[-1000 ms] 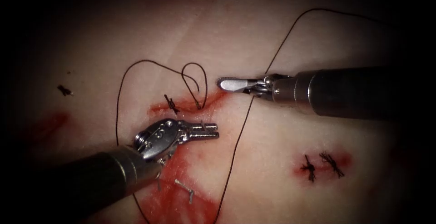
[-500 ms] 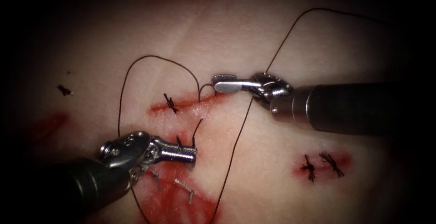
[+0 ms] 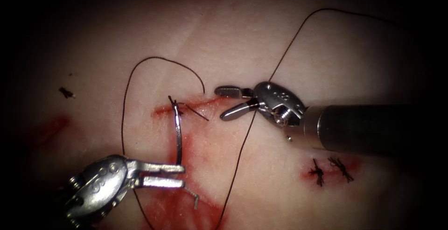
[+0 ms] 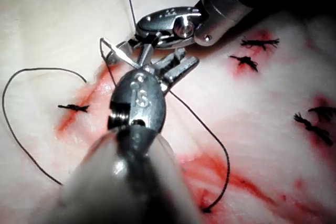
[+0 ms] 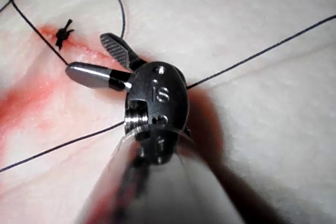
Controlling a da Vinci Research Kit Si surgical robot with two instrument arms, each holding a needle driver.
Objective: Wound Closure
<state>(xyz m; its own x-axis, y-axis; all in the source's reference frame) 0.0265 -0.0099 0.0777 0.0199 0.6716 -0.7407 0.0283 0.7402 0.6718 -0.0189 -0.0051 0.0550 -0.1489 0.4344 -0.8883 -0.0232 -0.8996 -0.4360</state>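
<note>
The cut (image 3: 205, 105) runs across the tissue's middle, with a knotted stitch (image 3: 174, 103) at its left end. My left tool (image 3: 183, 175) lies below the cut, shut on one end of the curved needle (image 3: 178, 132). The needle rises from the jaw tips to the knot; I cannot tell whether its far end touches tissue. My right tool (image 3: 220, 103) is open at the cut's right end and holds nothing. Dark thread (image 3: 158, 58) arcs above the cut, and another strand (image 3: 242, 150) passes under the right tool. The right wrist view shows the same open jaws (image 5: 86, 53) beside the knot (image 5: 64, 32).
Two finished stitches (image 3: 329, 169) sit at the lower right. A small scrap of thread (image 3: 66, 92) lies far left. A short bent metal piece (image 3: 190, 196) rests in the red fluid (image 3: 168, 209) below the left tool.
My left tool has moved down and left, away from the cut, and the needle now shows upright. The thread loop by the cut has gone. My right tool's jaws have opened.
</note>
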